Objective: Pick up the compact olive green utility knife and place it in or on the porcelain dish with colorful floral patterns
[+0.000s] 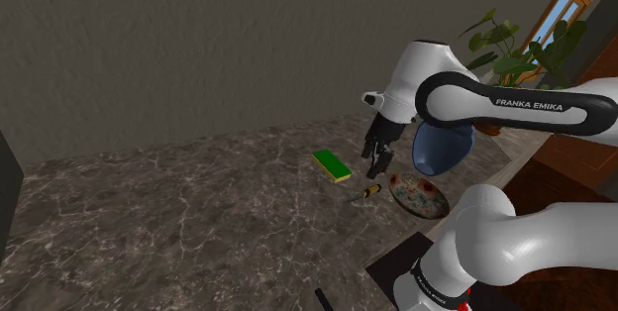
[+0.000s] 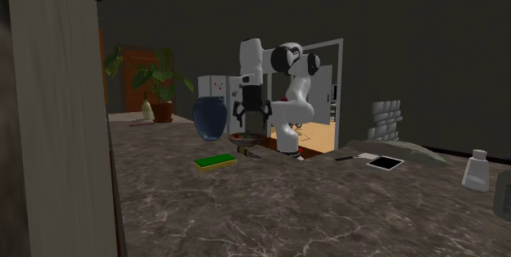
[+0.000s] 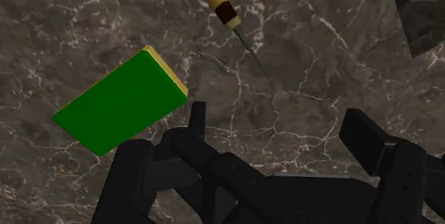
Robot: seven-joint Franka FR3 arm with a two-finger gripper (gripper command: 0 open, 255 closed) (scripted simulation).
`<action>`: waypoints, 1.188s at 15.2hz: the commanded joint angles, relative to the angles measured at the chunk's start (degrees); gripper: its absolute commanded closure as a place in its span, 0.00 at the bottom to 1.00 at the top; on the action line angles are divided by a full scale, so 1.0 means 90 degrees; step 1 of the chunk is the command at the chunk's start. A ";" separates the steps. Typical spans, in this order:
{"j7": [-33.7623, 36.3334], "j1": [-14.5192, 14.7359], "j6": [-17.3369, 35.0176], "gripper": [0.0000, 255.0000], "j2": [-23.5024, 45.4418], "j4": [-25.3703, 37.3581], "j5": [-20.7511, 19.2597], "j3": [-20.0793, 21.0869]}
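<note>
**Q:** Fingers [image 3: 371,140] of the black hand [image 3: 277,119] sit closest to the wrist lens. How do they stand?

**A:** Spread wide, pinching nothing. Bare dark marbled counter [image 3: 314,51] shows between them.

**Q:** Where is the utility knife [image 3: 221,5]?

**A:** Flat on the counter beyond the fingertips and apart from them, with a yellowish handle, a dark collar and a thin blade pointing back toward the hand. A green sponge [image 3: 121,101] with a yellow edge lies beside it, not touching.

**Q:** And in the shoulder view?

**A:** Right of centre, the knife lies between the sponge and the floral dish [image 1: 421,197], just beside the dish's rim. The hand hangs above the knife, off the counter. A blue vase [image 1: 441,155] stands behind the dish, toward the frame's upper right.
</note>
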 commanded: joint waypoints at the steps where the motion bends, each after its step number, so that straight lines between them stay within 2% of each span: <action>1: -0.1183 0.0185 0.0278 0.00 -0.0166 -0.0437 -0.0402 -0.0408; 6: -0.3846 0.0452 0.1124 0.00 -0.0142 -0.1228 -0.1538 -0.1529; 13: -0.3829 0.0402 0.1989 0.00 0.0337 -0.1630 -0.1743 -0.1730; 18: -0.3827 0.0399 0.2066 0.00 0.0386 -0.1659 -0.1760 -0.1747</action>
